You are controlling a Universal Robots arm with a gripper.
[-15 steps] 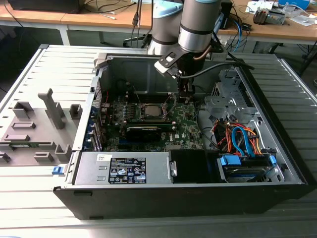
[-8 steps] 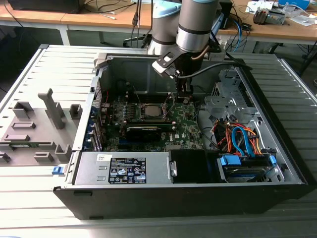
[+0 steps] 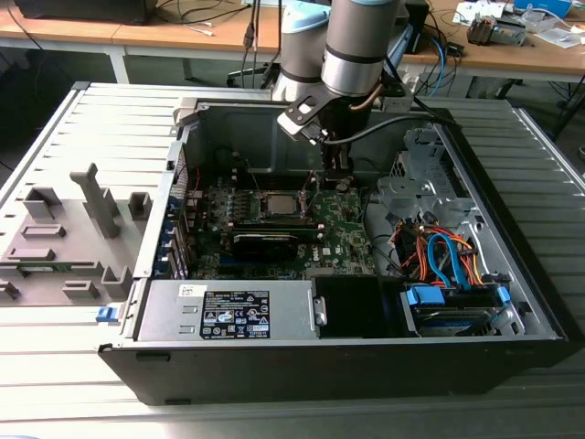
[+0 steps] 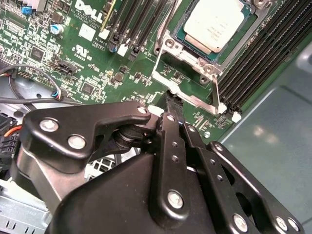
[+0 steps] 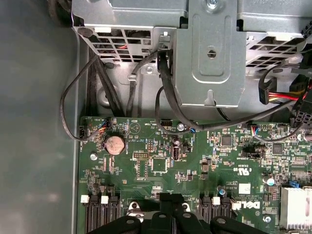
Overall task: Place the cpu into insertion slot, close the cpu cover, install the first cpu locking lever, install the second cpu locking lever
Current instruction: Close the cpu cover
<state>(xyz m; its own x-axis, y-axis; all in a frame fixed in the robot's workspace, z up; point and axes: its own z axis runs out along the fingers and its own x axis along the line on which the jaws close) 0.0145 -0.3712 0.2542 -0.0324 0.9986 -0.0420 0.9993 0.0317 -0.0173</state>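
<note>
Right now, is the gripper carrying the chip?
No, in the second wrist view the chip lies flat in the socket on the board, apart from the gripper.

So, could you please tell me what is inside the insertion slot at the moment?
In the second wrist view the cpu lies inside the insertion slot, silvery face up, with the metal rim around it. The chip covers the slot's centre underneath, so that cannot be seen.

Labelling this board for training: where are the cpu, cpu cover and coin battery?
cpu (image 4: 214, 23): second wrist view, centre of its metal face.
cpu cover (image 4: 187, 54): second wrist view, frame edge.
coin battery (image 5: 114, 144): first wrist view, disc centre.
</note>
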